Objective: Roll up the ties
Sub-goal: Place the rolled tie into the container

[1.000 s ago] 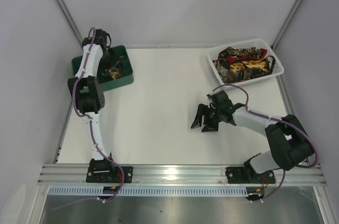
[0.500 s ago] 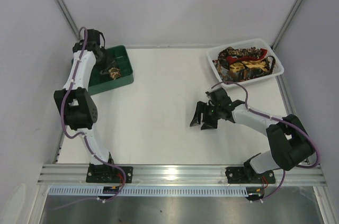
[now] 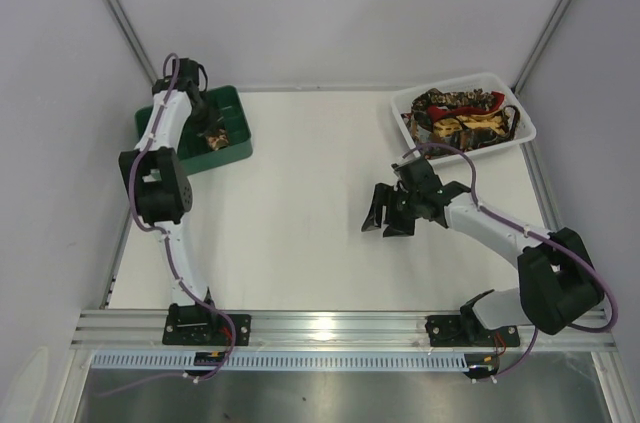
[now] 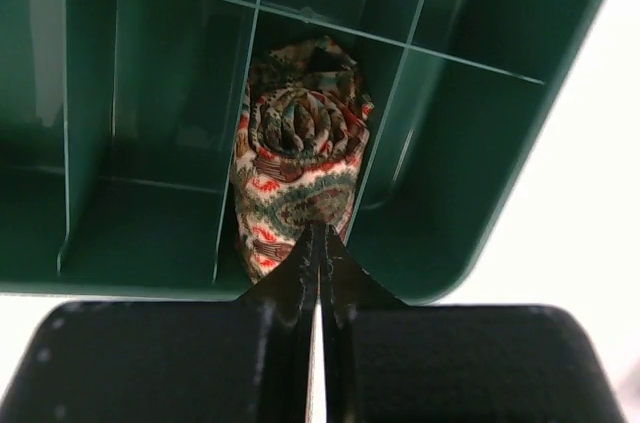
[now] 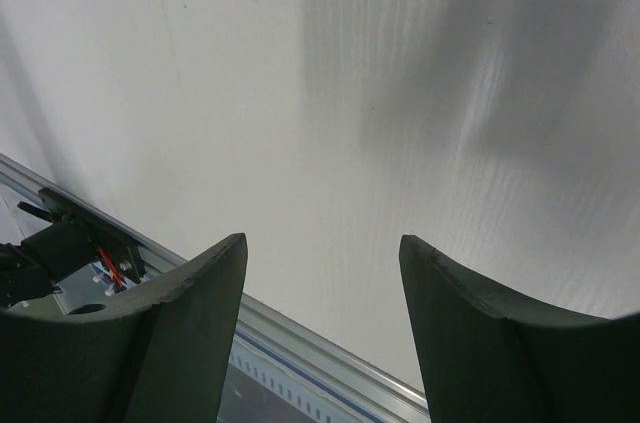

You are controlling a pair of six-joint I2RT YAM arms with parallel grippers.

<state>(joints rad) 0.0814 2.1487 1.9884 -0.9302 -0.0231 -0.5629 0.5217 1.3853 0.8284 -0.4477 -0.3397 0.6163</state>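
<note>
A: Left pincer?
B: Clenched, tips pressed flat together, nothing seen between them. Poised at the edge of the rolled tie, over the green crate at the far left of the desk. Touching the cloth or not: cannot tell.

A: And that tie?
B: Wound into a tight spiral, sitting in one compartment between thin green dividers, spiral face turned toward the wrist camera. Soft paisley cloth in red, green and cream, with the roll's wrapped side showing below the coil. Looks finished, as a judgement.

A: Right pincer?
B: Released, spread wide, empty. Hanging above bare white desk, right of centre.

A: Next, then?
B: Probably another from the loose ties, heaped in the white tray at the far right corner. Far and to the right of the right pincer, well apart from it. Much closer to that arm than to the left one.

A: Long axis?
B: Hard to name. Tangled and folded over each other, no single strand laid straight. Red strip on top roughly left to right, along the tray's longer side.

A: Handling?
B: Limp fabric against hard, glossy plastic walls. Likely to drag neighbours along if pinched mid-heap. Better taken by a pointed end, if findable.
</note>
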